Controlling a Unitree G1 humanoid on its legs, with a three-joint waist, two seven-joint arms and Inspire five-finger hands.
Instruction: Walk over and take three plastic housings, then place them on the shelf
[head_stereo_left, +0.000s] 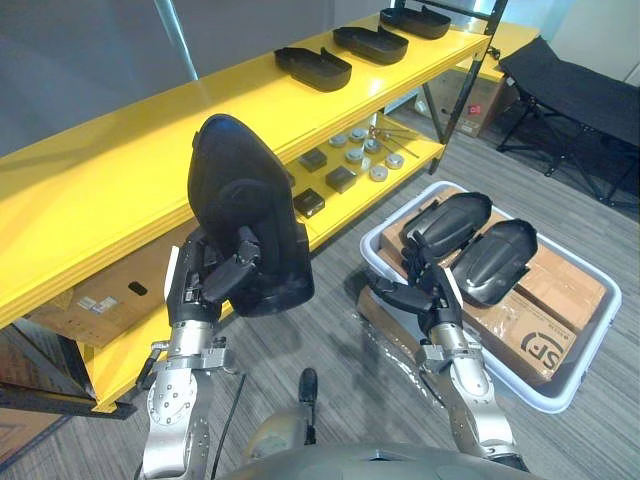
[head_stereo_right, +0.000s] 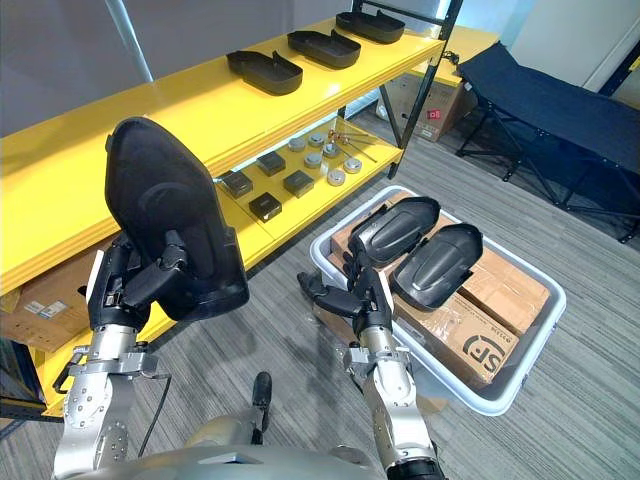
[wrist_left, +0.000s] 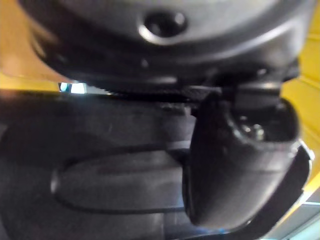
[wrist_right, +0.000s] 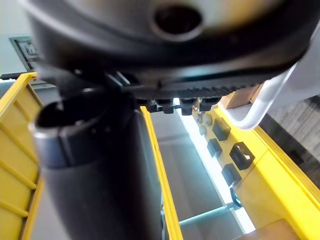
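Nearest, at the left, the left hand (head_stereo_left: 205, 280) is raised on a bent arm. Its fingers and thumb are curled tight round the lower edge of a black plastic housing (head_stereo_left: 245, 200), which stands upright with its rounded end up, in front of the yellow shelf (head_stereo_left: 120, 170). In the left wrist view the thumb lies pressed against the housing's dark face. To the right and lower, the right hand (head_stereo_right: 365, 298) is held over the grey floor (head_stereo_left: 330, 340) at the near left edge of a white tub (head_stereo_right: 492, 404). Its fingers are spread open and its thumb sticks out to the left, holding nothing. Whether its fingertips touch the closest housing cannot be told. In the tub, two more housings (head_stereo_left: 450, 222) (head_stereo_left: 497, 258) lie side by side on cardboard boxes (head_stereo_left: 540, 320) that bear black print. Under the shelf at the left sits another cardboard box (head_stereo_left: 100, 295) with a small label. Farther along, the shelf's lower board carries small black blocks (head_stereo_left: 340, 178) and silver round parts (head_stereo_left: 360, 150). On the top board, far back, three housings (head_stereo_left: 312, 68) (head_stereo_left: 370, 43) (head_stereo_left: 415, 20) lie in a row, hollow side up. A dark folding cot (head_stereo_left: 580, 85) stands at the far right.
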